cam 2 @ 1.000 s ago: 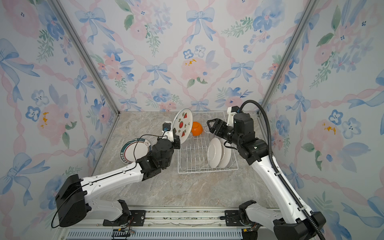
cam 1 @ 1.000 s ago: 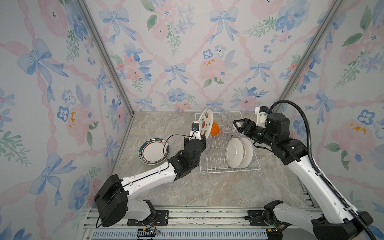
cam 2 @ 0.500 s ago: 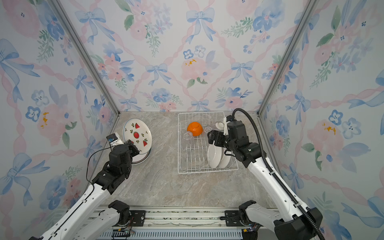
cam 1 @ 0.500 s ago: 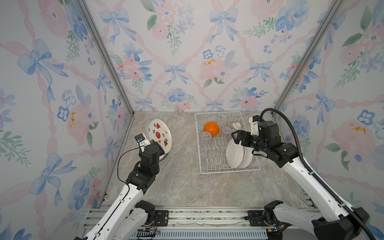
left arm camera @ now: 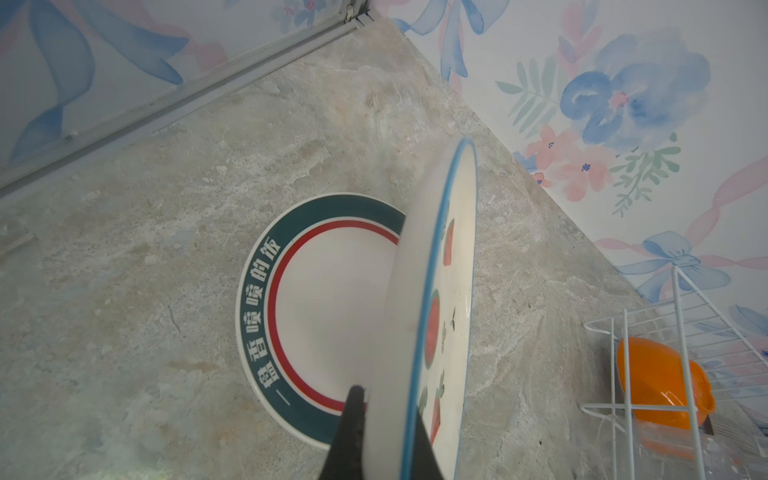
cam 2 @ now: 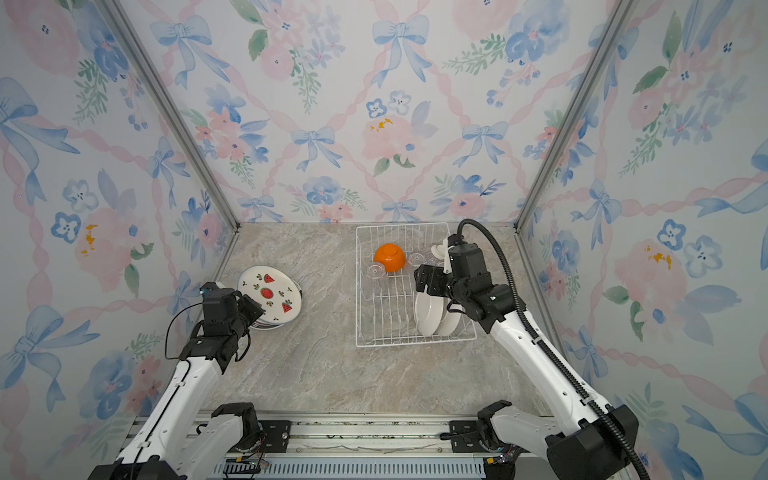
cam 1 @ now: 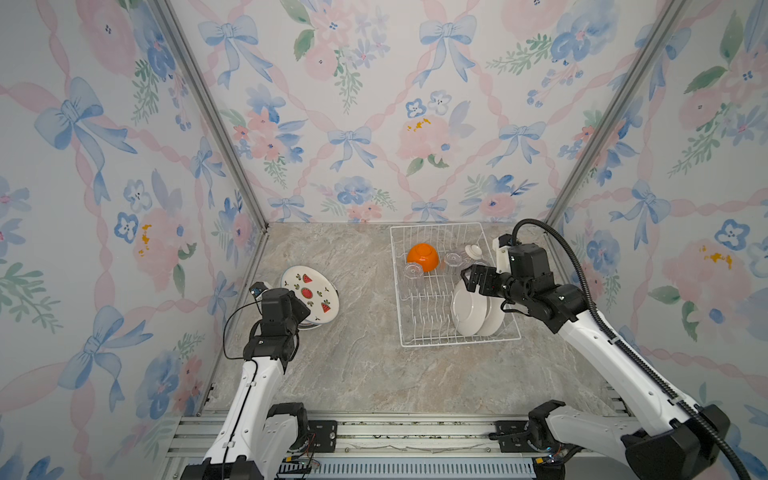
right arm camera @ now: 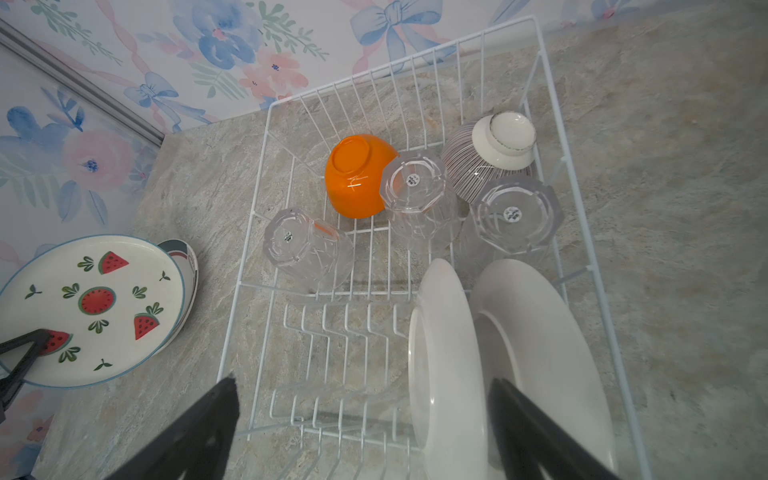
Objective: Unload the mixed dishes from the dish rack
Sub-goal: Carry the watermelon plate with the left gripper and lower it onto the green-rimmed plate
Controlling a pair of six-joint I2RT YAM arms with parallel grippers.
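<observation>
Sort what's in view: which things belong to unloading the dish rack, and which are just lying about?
Belongs to the job: dish rack, watermelon plate, green-rimmed plate, two white plates, orange bowl, striped bowl, three clear tumblers.
Just there: marble tabletop, floral walls, metal rail. These are fixtures only.

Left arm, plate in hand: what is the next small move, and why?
Probably lower the left gripper to lay the watermelon plate flat on the green-rimmed plate, then open. The gripper is shut on the watermelon plate's rim, and that plate hangs tilted over the green-rimmed one, which already lies on the table.
</observation>
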